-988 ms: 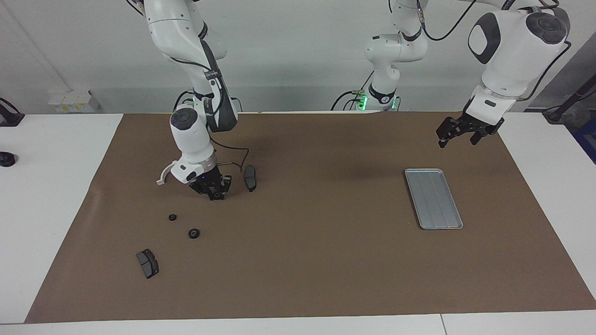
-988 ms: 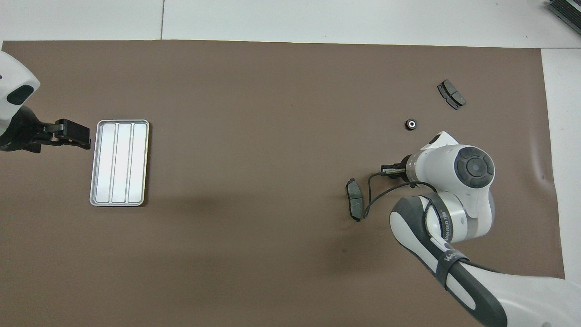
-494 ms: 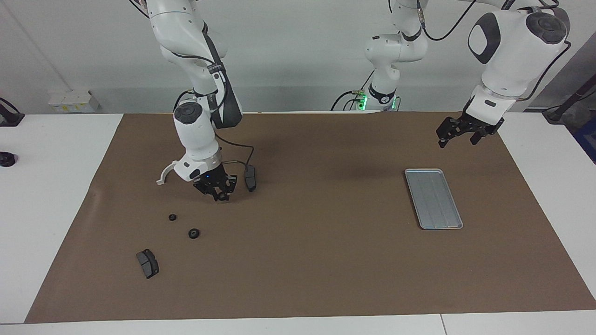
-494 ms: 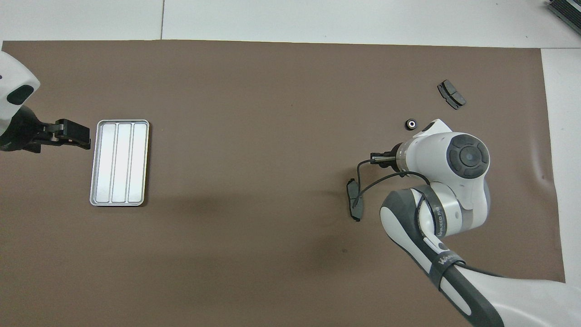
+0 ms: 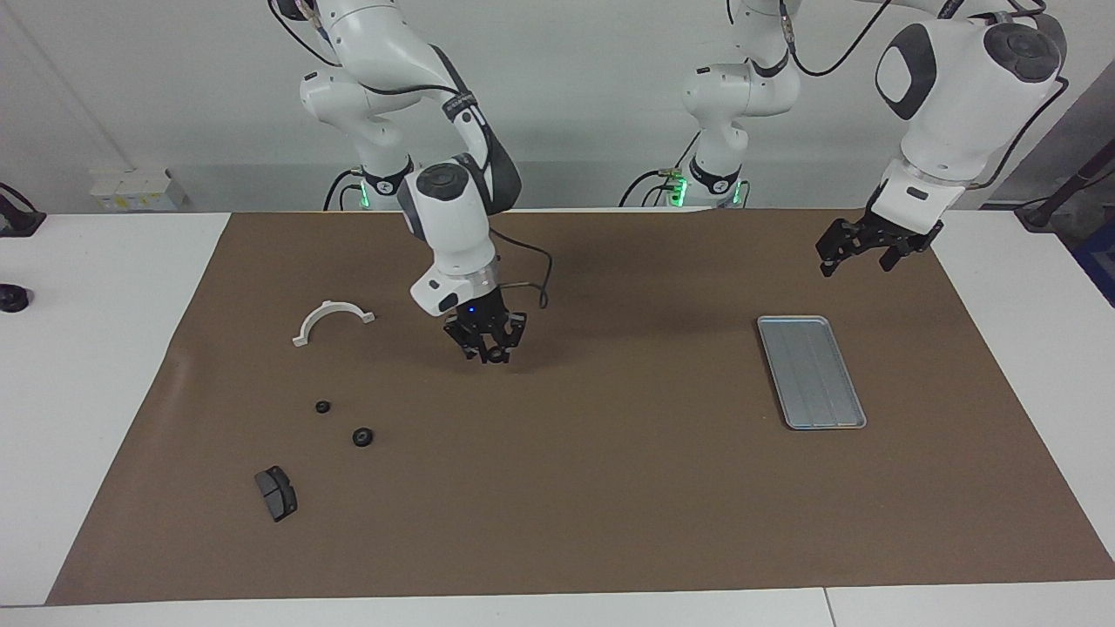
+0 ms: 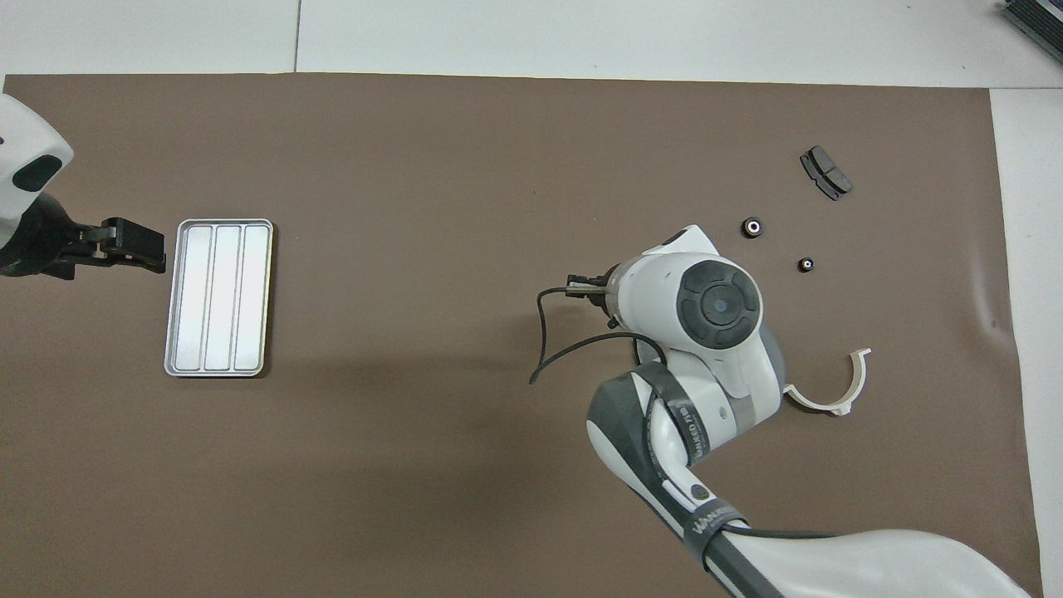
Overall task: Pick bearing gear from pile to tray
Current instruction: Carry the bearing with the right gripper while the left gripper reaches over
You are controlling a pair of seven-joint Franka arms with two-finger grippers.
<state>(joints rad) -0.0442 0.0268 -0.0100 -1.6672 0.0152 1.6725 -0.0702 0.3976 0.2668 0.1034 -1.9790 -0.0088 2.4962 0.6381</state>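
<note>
My right gripper (image 5: 494, 353) hangs a little above the brown mat near the table's middle, shut on a small black ring, the bearing gear (image 5: 496, 356). In the overhead view the right arm's wrist (image 6: 714, 303) hides those fingers. The pile lies toward the right arm's end: two black rings (image 5: 323, 407) (image 5: 363, 436), a dark grey pad (image 5: 276, 493) and a white half-ring bracket (image 5: 331, 318). The silver tray (image 5: 791, 319) (image 6: 224, 222) sits toward the left arm's end with nothing in it. Beside the tray, my left gripper (image 5: 858, 259) (image 6: 137, 245) waits open above the mat.
The brown mat (image 5: 610, 488) covers most of the white table. From overhead the rings (image 6: 752, 226) (image 6: 805, 265), the pad (image 6: 825, 173) and the bracket (image 6: 847, 390) show beside the right arm. A loose black cable (image 6: 544, 349) dangles from the right wrist.
My right gripper has risen from the pile and swung toward the table's middle with the ring, uncovering the white bracket and a ring. The left arm has not moved.
</note>
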